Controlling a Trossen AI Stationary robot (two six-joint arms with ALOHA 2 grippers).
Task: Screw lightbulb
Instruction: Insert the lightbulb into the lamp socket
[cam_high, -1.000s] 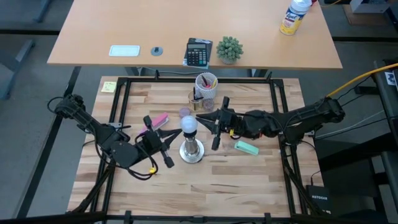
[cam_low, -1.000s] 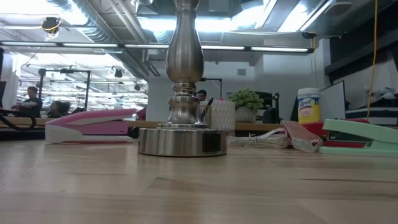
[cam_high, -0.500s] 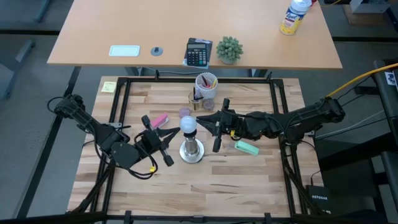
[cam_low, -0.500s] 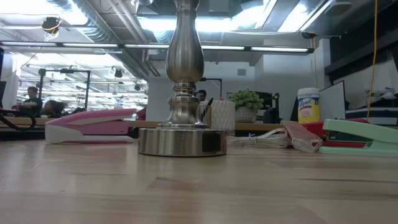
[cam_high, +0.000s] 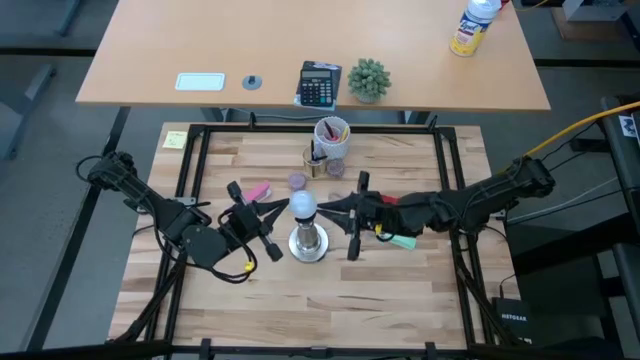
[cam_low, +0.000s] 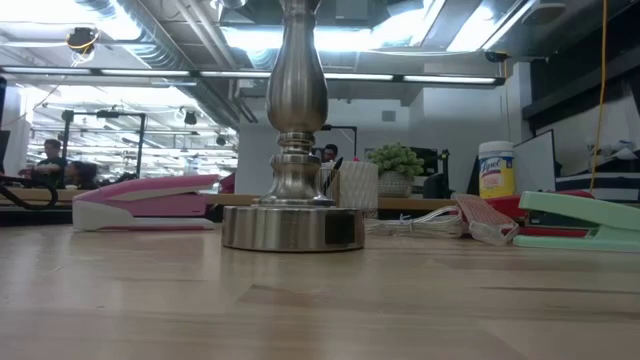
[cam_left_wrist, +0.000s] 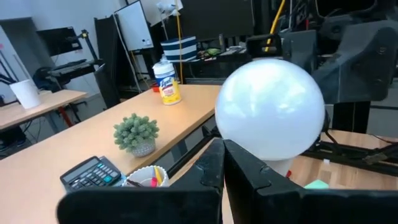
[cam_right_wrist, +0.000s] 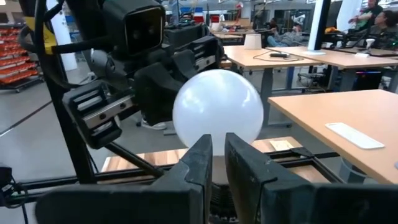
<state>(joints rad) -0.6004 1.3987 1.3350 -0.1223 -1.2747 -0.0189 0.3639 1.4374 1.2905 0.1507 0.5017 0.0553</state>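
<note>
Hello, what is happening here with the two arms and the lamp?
A white lightbulb sits on top of a silver stand in the middle of the table. The right gripper has its fingers nearly shut beside the bulb, at its neck, apparently turning it into the socket. The left gripper is shut and waits close on the bulb's other side, not holding anything. A pink stapler and a green one lie nearby.

Place: open-plan office lab
Evidence: rows of desks, exposed ceiling ducts, seated person, calculator
</note>
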